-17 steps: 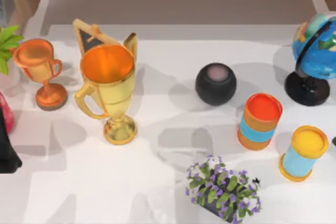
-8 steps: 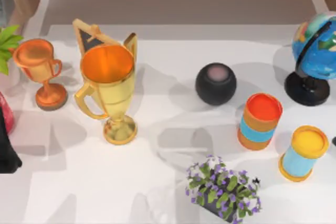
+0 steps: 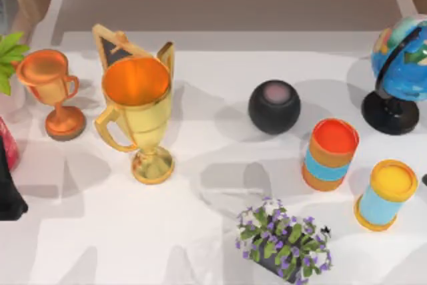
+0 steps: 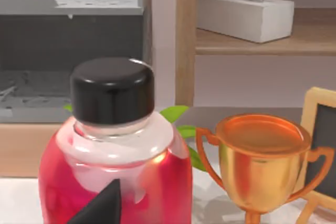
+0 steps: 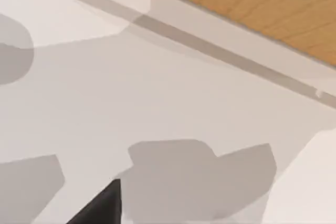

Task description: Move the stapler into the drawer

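- Gold trophy (image 3: 139, 115) stands left of centre on the white table (image 3: 200, 231); a smaller copper trophy (image 3: 50, 91) sits further left, and a little wooden-framed chalkboard (image 3: 113, 45) is just behind the gold one.
- Black round speaker (image 3: 274, 106) at mid table; to its right are an orange-topped can (image 3: 330, 153) and a yellow-topped can (image 3: 387, 193). A globe (image 3: 400, 71) is at the far right, a purple flower pot (image 3: 283, 241) at the near edge.
- Left arm: a dark piece of it shows at the top view's left edge (image 3: 10, 185). Its wrist view shows a red bottle with a black cap (image 4: 113, 145) right in front, one dark fingertip (image 4: 102, 208) low in frame, and the copper trophy (image 4: 260, 166) beyond it. Can't tell whether those fingers are open or closed.
- Right arm: its wrist view shows bare table, shadows, a wood edge (image 5: 252, 3) and one dark fingertip (image 5: 100, 205). Finger state can't be told there either.
- Stapler: can't find it anywhere, so its position, long axis and direction from either gripper can't be judged.
- Drawer: no clear drawer; a grey recessed compartment (image 4: 68, 51) sits beyond the bottle in the left wrist view, beside a wooden shelf carrying a tissue box (image 4: 244, 14). Might be it, not sure.
- Judgement: if that recess is the drawer, the left arm is nearer it; which arm suits the pick hangs on where the stapler lies. Task looks barely started.
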